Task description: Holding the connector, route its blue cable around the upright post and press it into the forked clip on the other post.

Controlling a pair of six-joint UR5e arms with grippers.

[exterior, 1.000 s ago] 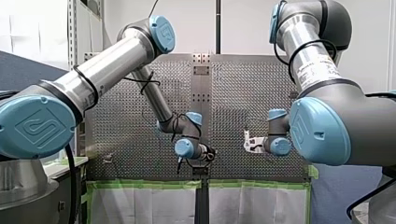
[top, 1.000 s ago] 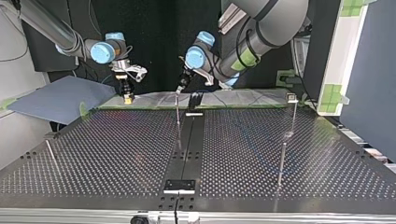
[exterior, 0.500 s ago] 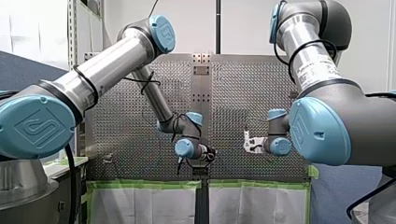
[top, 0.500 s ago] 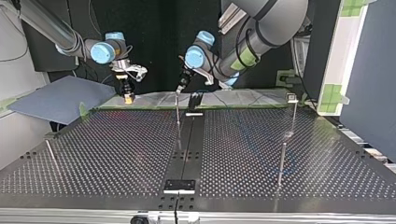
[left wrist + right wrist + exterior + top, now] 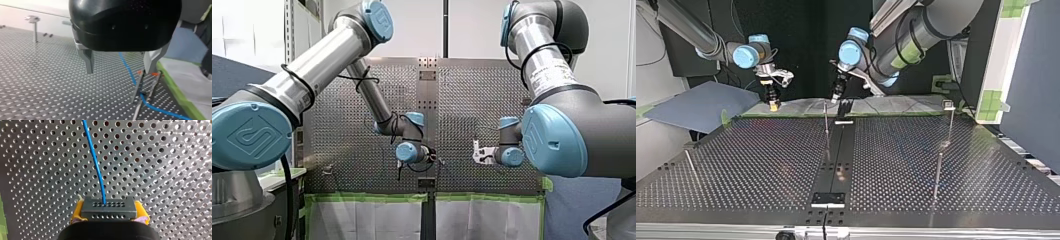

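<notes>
**Over the perforated table (image 5: 761, 160): one gripper pinching, one spread**

Steel pegboard is filling the middle of the room, with green tape (image 5: 175, 87) edging its far side and both arms hanging in over that edge. At the top view's upper left, my right gripper (image 5: 772, 103) is pinching the dark connector (image 5: 108, 208) between its yellow pads (image 5: 76, 213), one pad pressing on each end of the block. The blue cable (image 5: 96, 162) is leaving the connector's face and running straight ahead of that gripper, low over the holes.

At the top view's upper centre, my left gripper (image 5: 838, 95) is hanging just above a slim upright post (image 5: 826, 120). Its metal fingers (image 5: 88, 61) are standing wide apart and holding nothing. Seen from its wrist camera, the cable is lying below the jaws and off-centre toward one finger. Its long axis is running roughly the way the gripper looks, not across the gap. Just under that finger two thin prongs (image 5: 138, 86) with orange tips (image 5: 139, 72) are standing close together. The cable seems to be passing between them near their base, though I cannot tell whether it is seated there or merely crossing behind.

My left arm is the nearer one to the prongs. I judge that any pressing down is falling to it, and that it needs to shift sideways toward that finger first.
</notes>
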